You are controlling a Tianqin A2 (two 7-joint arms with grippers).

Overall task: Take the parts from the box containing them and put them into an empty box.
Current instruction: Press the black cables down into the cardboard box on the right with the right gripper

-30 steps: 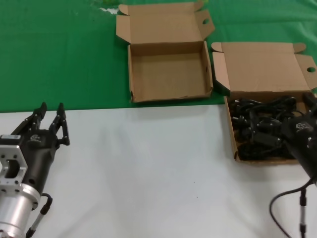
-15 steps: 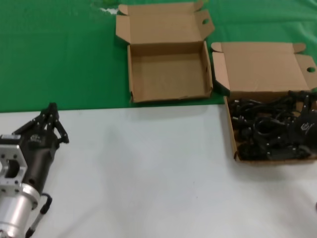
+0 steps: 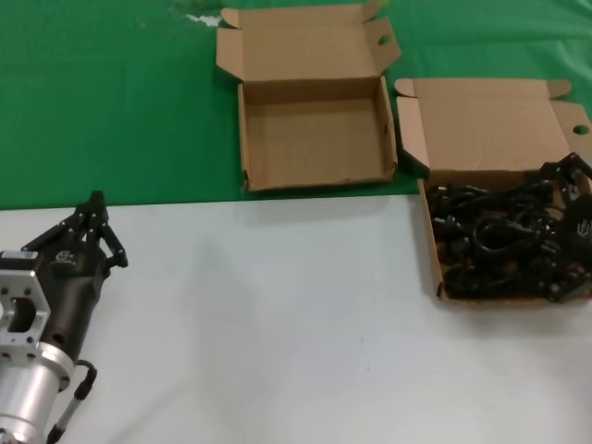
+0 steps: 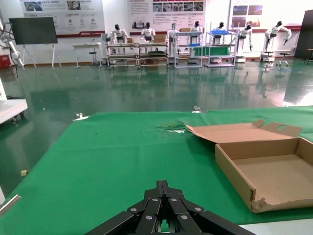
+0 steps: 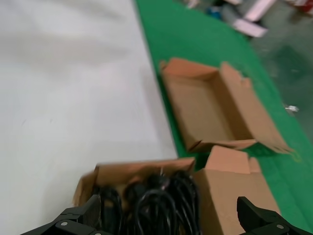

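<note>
The black coiled power cords with moulded plugs (image 3: 499, 242) are lying in a tangled heap inside the wider shallow brown cardboard tray with the broad flat lid (image 3: 435, 264), which is sitting at the right side of the white counter (image 3: 277, 314). The right gripper (image 3: 566, 194) is hanging over that tray's right half, directly above the cords, its black fingers spread wide apart and holding nothing; in the right wrist view the two fingertips are flanking the pile just below them. The heap shows no single long axis, so a straight descent looks workable. The squarer, empty brown cardboard tray with winged lid flaps (image 3: 314, 139) is standing to the left of the cord tray, on the green cloth (image 3: 111, 102). The left gripper (image 3: 92, 217) is parked well to the left of the cord tray, fingers pinched together, so the right arm is clearly the nearer.
</note>
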